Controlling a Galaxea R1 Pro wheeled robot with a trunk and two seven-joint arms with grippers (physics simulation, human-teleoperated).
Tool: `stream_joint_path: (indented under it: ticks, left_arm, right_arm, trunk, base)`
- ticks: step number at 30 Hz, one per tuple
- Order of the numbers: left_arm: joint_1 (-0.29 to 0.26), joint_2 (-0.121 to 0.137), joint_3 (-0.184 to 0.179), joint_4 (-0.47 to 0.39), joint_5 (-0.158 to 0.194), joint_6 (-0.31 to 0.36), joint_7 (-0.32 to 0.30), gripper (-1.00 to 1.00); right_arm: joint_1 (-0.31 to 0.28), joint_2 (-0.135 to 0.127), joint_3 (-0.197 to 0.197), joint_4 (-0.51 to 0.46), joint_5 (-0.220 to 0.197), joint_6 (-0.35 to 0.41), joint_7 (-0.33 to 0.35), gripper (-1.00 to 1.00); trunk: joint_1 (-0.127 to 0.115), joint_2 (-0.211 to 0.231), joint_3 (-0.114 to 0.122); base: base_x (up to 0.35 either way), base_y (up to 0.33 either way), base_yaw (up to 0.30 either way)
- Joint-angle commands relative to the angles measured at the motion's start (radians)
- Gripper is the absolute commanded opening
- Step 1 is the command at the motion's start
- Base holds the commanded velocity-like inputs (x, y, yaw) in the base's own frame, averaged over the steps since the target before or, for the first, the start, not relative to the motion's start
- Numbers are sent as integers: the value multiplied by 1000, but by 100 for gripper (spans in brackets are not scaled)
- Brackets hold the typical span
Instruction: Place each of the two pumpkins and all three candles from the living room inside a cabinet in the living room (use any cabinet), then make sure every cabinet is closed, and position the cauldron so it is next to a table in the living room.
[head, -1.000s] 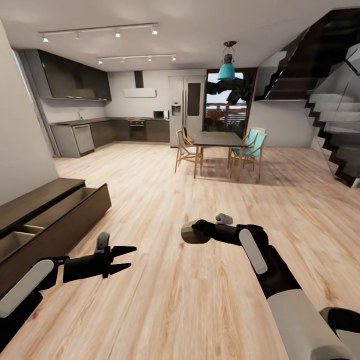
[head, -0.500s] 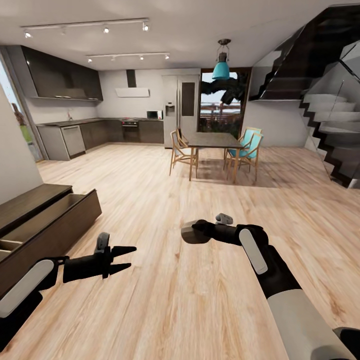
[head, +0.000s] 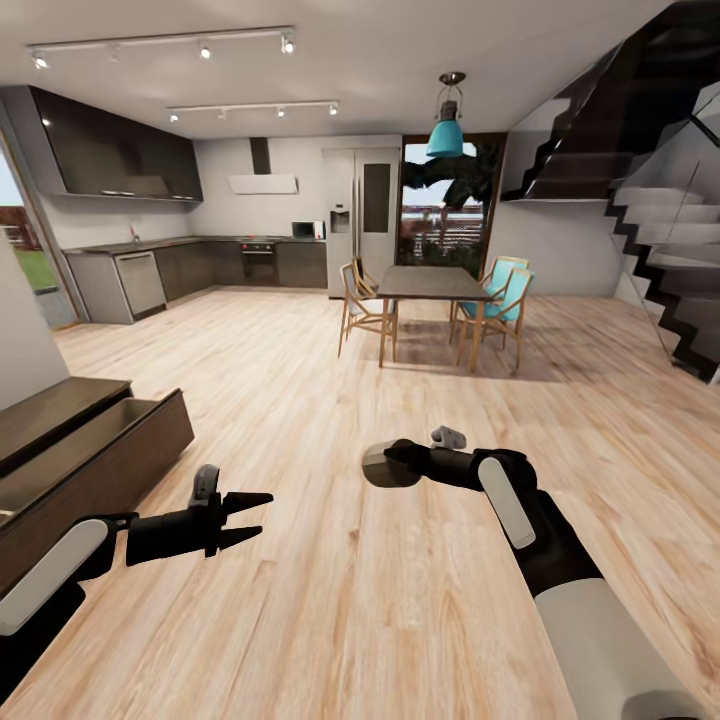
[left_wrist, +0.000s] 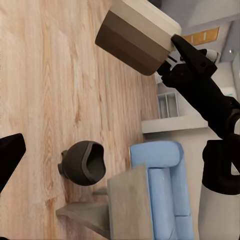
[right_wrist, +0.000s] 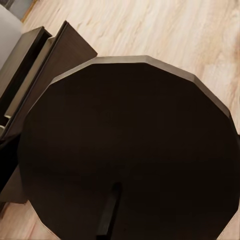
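**Tan candle in transit, cabinet drawer open at the left**

Tan-beige, matte, a stubby cylinder: the candle (head: 390, 469) sits clenched in the right gripper (head: 400, 466), held out over bare floor in front of the robot. The left wrist view shows the same candle (left_wrist: 136, 36) pinched at one end by the dark fingers (left_wrist: 192, 55); in the right wrist view its flat dark end face (right_wrist: 130, 150) blocks most of the frame. Judged stiff and light, with little to crush; the smooth curved side may slip, so a grip across the middle of the barrel looks safer than one at the end.

The left gripper (head: 245, 517) hangs spread and empty, its two black fingers apart, low over the floor.

Cabinet (head: 90, 450): dark brown wood, low, along the left wall, its top drawer pulled out with a paler interior showing. It also appears at the edge of the right wrist view (right_wrist: 55, 55). The candle is well apart from it, so the carry is not yet finished and the drawer needs closing afterwards.

Cauldron (left_wrist: 84, 162): black, wide-mouthed, standing on the floor beside a pale table (left_wrist: 125, 205) and a blue sofa (left_wrist: 162, 185), seen from the left wrist.

Floor (head: 330, 600): light wood planks, open. Beyond, a dining table (head: 432, 283) with chairs, a teal pendant lamp (head: 446, 135), dark kitchen cupboards (head: 115, 150) and a staircase (head: 650, 200).
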Motion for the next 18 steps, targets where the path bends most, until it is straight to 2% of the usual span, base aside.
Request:
stream_joint_path:
  ticks: [1, 18]
  left_arm:
    - [-1, 0, -2, 0, -8, 1, -9, 100]
    - [-1, 0, -2, 0, -8, 1, -9, 100]
  right_arm:
    - [-1, 0, 0, -1, 4, 4, 8, -100]
    - [-1, 1, 0, 1, 4, 4, 8, -100]
  trunk:
    - [0, 0, -1]
    - [0, 0, -1]
  base:
    - [330, 0, 0]
    - [330, 0, 0]
